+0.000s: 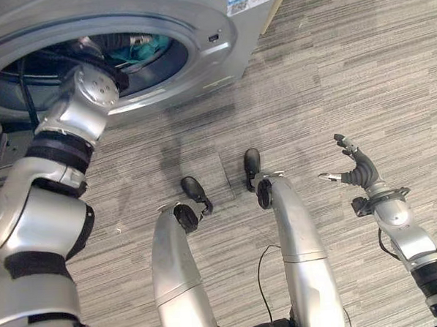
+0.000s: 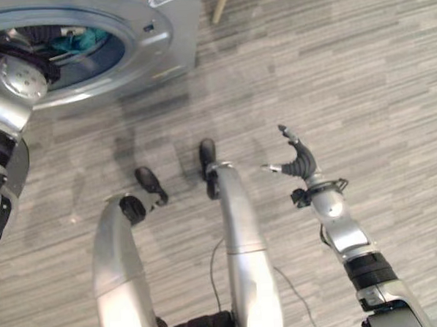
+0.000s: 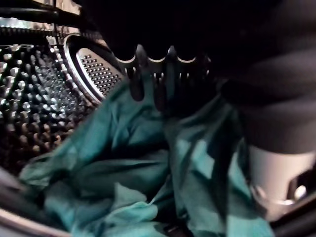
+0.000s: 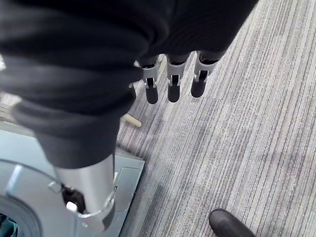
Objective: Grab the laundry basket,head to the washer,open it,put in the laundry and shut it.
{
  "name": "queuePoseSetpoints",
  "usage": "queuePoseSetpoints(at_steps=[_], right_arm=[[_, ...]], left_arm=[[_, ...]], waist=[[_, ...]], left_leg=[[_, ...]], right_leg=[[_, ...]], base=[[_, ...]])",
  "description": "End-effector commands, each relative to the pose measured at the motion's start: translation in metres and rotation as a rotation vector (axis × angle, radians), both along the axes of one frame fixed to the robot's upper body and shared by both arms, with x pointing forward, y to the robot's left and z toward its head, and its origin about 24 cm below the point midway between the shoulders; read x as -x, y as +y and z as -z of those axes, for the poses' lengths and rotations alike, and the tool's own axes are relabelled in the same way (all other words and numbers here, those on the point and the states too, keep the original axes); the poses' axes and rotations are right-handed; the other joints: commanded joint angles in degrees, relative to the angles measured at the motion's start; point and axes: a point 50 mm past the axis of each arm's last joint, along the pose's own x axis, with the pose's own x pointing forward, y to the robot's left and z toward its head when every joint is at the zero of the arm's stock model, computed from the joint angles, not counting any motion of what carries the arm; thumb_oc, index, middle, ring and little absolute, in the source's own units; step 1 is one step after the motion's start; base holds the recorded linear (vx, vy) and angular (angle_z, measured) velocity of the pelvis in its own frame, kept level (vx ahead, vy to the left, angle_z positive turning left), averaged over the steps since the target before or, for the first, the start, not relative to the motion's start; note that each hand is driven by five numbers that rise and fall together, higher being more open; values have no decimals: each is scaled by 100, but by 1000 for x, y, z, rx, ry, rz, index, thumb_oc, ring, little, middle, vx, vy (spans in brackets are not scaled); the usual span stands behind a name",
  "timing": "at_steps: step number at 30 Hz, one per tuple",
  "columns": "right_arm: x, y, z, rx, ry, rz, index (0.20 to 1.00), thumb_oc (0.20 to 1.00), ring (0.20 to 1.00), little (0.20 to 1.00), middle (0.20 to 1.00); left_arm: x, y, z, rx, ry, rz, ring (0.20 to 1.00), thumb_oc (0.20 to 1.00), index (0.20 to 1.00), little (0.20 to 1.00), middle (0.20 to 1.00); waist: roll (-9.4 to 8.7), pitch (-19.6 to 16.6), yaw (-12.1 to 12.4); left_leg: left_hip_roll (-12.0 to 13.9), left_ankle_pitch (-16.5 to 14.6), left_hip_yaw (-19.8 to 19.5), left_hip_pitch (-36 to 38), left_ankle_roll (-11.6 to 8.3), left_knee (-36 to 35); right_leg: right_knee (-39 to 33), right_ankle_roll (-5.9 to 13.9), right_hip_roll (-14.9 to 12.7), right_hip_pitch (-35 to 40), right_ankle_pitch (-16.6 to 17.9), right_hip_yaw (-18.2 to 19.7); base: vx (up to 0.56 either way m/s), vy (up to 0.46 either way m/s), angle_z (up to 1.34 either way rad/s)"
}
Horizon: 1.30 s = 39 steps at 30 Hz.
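Note:
The washer [image 1: 211, 32] stands at the upper left with its round opening uncovered. Teal laundry [image 1: 143, 49] lies inside the drum. My left arm reaches into that opening. In the left wrist view my left hand [image 3: 148, 79] hangs open just above the teal laundry [image 3: 123, 168], straight fingers pointing down at a raised fold, the perforated drum wall [image 3: 39, 89] beside it. My right hand [image 1: 358, 172] is held out over the floor at the right, open and holding nothing; its fingers [image 4: 171, 84] are straight.
Grey striped carpet [image 1: 331, 77] covers the floor in front of the washer. A wooden furniture leg [image 2: 221, 6] stands just right of the machine. The washer's lower front corner [image 4: 123, 182] appears past my right hand.

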Motion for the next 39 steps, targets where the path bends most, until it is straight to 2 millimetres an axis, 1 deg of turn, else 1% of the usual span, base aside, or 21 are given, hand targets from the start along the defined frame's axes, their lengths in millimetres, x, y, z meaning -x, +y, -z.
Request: queuePoseSetpoints(at_steps=[1, 6, 7, 8, 9, 11, 12, 13, 15, 17, 18, 19, 20, 24, 25, 32, 35, 36, 37, 38, 39], right_arm=[[19, 6, 29, -41, 74, -5, 1000, 1000, 1000, 1000, 1000], [19, 13, 44, -58, 116, 36, 1000, 1000, 1000, 1000, 1000], [18, 14, 48, -53, 130, 55, 1000, 1000, 1000, 1000, 1000], [17, 14, 50, -62, 138, 70, 1000, 1000, 1000, 1000, 1000], [18, 14, 51, -60, 140, 69, 1000, 1000, 1000, 1000, 1000], [21, 11, 64, -52, 191, 108, 1000, 1000, 1000, 1000, 1000], [23, 7, 69, -40, 215, 126, 1000, 1000, 1000, 1000, 1000], [30, 0, 84, -17, 279, 159, 1000, 1000, 1000, 1000, 1000], [40, -7, 99, -12, 347, 183, 1000, 1000, 1000, 1000, 1000], [44, -10, 105, -8, 375, 196, 1000, 1000, 1000, 1000, 1000], [53, -14, 118, -11, 433, 218, 1000, 1000, 1000, 1000, 1000], [53, -14, 118, -11, 433, 218, 1000, 1000, 1000, 1000, 1000], [64, -19, 132, -11, 499, 240, 1000, 1000, 1000, 1000, 1000], [82, -23, 154, -21, 607, 270, 1000, 1000, 1000, 1000, 1000], [98, -27, 170, -24, 690, 296, 1000, 1000, 1000, 1000, 1000], [110, -25, 178, -65, 728, 324, 1000, 1000, 1000, 1000, 1000], [109, -22, 176, -68, 713, 321, 1000, 1000, 1000, 1000, 1000], [105, -19, 174, -81, 687, 318, 1000, 1000, 1000, 1000, 1000], [105, -18, 174, -84, 684, 319, 1000, 1000, 1000, 1000, 1000], [105, -18, 174, -84, 684, 319, 1000, 1000, 1000, 1000, 1000], [104, -17, 173, -70, 681, 314, 1000, 1000, 1000, 1000, 1000]], left_arm=[[0, 8, 41, 60, 76, 0, 1000, 1000, 1000, 1000, 1000], [20, -11, 114, 370, 110, 133, 1000, 1000, 1000, 1000, 1000], [33, -12, 147, 464, 150, 135, 1000, 1000, 1000, 1000, 1000], [40, -14, 166, 530, 183, 141, 1000, 1000, 1000, 1000, 1000], [41, -14, 167, 533, 185, 139, 1000, 1000, 1000, 1000, 1000], [71, -20, 222, 706, 287, 128, 1000, 1000, 1000, 1000, 1000], [82, -18, 238, 750, 320, 104, 1000, 1000, 1000, 1000, 1000], [106, -16, 275, 825, 430, 58, 1000, 1000, 1000, 1000, 1000], [131, -15, 306, 837, 548, 15, 1000, 1000, 1000, 1000, 1000], [141, -13, 317, 846, 595, -2, 1000, 1000, 1000, 1000, 1000], [164, -10, 341, 849, 698, -47, 1000, 1000, 1000, 1000, 1000], [164, -10, 341, 849, 698, -47, 1000, 1000, 1000, 1000, 1000], [184, -8, 360, 851, 794, -89, 1000, 1000, 1000, 1000, 1000], [206, -8, 379, 832, 904, -125, 1000, 1000, 1000, 1000, 1000], [213, -20, 392, 799, 994, -106, 1000, 1000, 1000, 1000, 1000], [212, -27, 394, 744, 1018, -81, 1000, 1000, 1000, 1000, 1000], [210, -26, 393, 716, 1013, -84, 1000, 1000, 1000, 1000, 1000], [209, -23, 391, 711, 1001, -91, 1000, 1000, 1000, 1000, 1000], [210, -21, 391, 704, 1007, -96, 1000, 1000, 1000, 1000, 1000], [210, -21, 391, 704, 1007, -96, 1000, 1000, 1000, 1000, 1000], [215, -15, 393, 696, 1022, -120, 1000, 1000, 1000, 1000, 1000]], waist=[[138, -969, -137], [143, -1117, 166], [138, -1158, 251], [134, -1191, 322], [135, -1187, 311], [104, -1223, 480], [90, -1227, 526], [58, -1265, 610], [26, -1254, 671], [14, -1255, 698], [6, -1313, 722], [0, -1280, 725], [-2, -1430, 737], [-75, -1714, 762], [-36, -2056, 647], [86, -2274, 385], [135, -2241, 421], [222, -2237, 567], [233, -2233, 626], [233, -2233, 624], [223, -2273, 682]], left_leg=[[135, -483, -337, -113, 139, 210], [-34, -394, -329, 187, 20, -170], [-113, -316, -266, 510, -44, -486], [-153, -273, -257, 682, -77, -665], [-158, -259, -250, 726, -79, -700], [-305, -60, -188, 1599, -150, -1520], [-357, -7, -177, 1890, -168, -1768], [-469, 147, -181, 2527, -232, -2306], [-570, 311, -154, 3292, -281, -2908], [-622, 387, -159, 3633, -305, -3163], [-683, 535, -149, 4221, -352, -3599], [-688, 551, -144, 4282, -354, -3638], [-714, 671, -117, 4833, -388, -4051], [-896, 971, -140, 5796, -381, -4758], [-1175, 962, -363, 6453, -388, -5335], [-1196, 974, 497, 7069, -293, -5940], [-1127, 957, 820, 7120, -269, -5996], [-988, 894, 1062, 7220, -300, -6018], [-925, 915, 1237, 7269, -320, -6026], [-925, 915, 1235, 7270, -320, -6027], [-824, 909, 1621, 7376, -348, -5951]], right_leg=[[-470, 641, -41, -85, -365, 195], [-683, 592, -151, 262, -342, 101], [-953, 601, -189, 581, -278, 80], [-1098, 619, -206, 746, -246, 59], [-1128, 620, -206, 787, -234, 59], [-1753, 697, -258, 1569, -68, -12], [-1995, 726, -267, 1863, 2, -46], [-2516, 783, -260, 2512, 132, -118], [-3041, 842, -214, 3287, 258, -171], [-3302, 850, -189, 3660, 306, -200], [-3756, 881, -129, 4287, 408, -227], [-3784, 882, -128, 4341, 419, -226], [-4238, 944, -39, 4918, 540, -244], [-5008, 1006, 131, 5870, 803, -62], [-5498, 1090, 204, 6432, 922, 137], [-5628, 1321, 347, 6386, 1202, 658], [-5561, 1369, 275, 6275, 1214, 308], [-5338, 1394, 19, 6241, 1074, -708], [-5227, 1340, -150, 6276, 991, -1340], [-5225, 1340, -151, 6277, 989, -1342], [-5061, 1264, -422, 6312, 942, -2126]], base=[[1, -43, 18], [-19, -11, 28], [-42, 14, 38], [-35, 11, 17], [-3, -5, 12], [-2, -13, 21], [47, -22, 12], [69, -20, 10], [82, -19, 26], [98, -29, 22], [127, -33, 15], [207, -12, 1], [172, 7, -5], [178, 54, -33], [329, 162, -76], [62, 62, -85], [-31, -72, -124], [41, -159, -152], [40, -160, -152], [26, -275, -186], [36, -201, -142]])
